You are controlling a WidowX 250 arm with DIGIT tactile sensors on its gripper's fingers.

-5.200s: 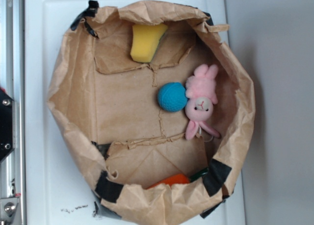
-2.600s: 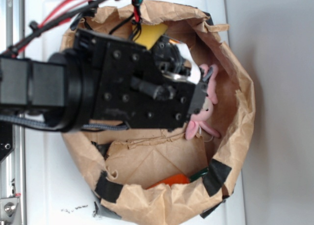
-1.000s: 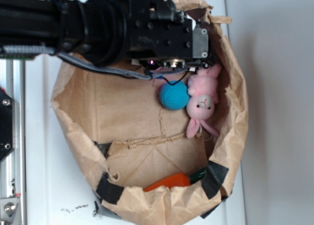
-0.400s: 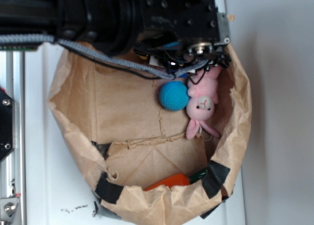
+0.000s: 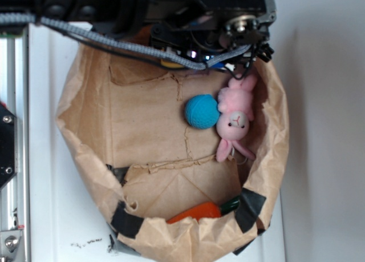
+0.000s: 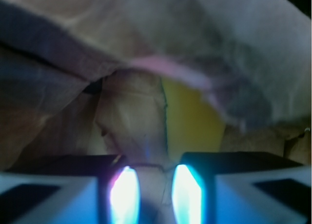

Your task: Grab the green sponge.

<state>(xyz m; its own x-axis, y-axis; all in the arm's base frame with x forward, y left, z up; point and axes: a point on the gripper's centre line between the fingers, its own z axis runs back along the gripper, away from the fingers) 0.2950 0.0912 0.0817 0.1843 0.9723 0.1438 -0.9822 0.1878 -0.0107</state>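
Observation:
In the wrist view the green sponge (image 6: pixel 192 121) shows as a yellow foam block leaning against the paper bag's wall. It lies just ahead of my gripper (image 6: pixel 155 194) and a little right of the gap. The two fingertips (image 6: pixel 187 192) glow bright and stand a short way apart, with only brown paper between them. In the exterior view my black arm (image 5: pixel 188 11) covers the bag's top rim. It hides almost all of the sponge, apart from a yellow sliver (image 5: pixel 169 63) under the cables. The fingers cannot be made out there.
The crumpled brown paper bag (image 5: pixel 85 131) walls in everything. A blue crocheted ball (image 5: pixel 201 111) and a pink plush rabbit (image 5: pixel 235 122) lie mid-bag, touching. An orange object with a dark green end (image 5: pixel 197 210) sits at the near rim. Bag wall folds (image 6: pixel 146 33) hang close over the gripper.
The arm has come down over the bag's top rim. The ball and the rabbit are now fully uncovered and have not moved.

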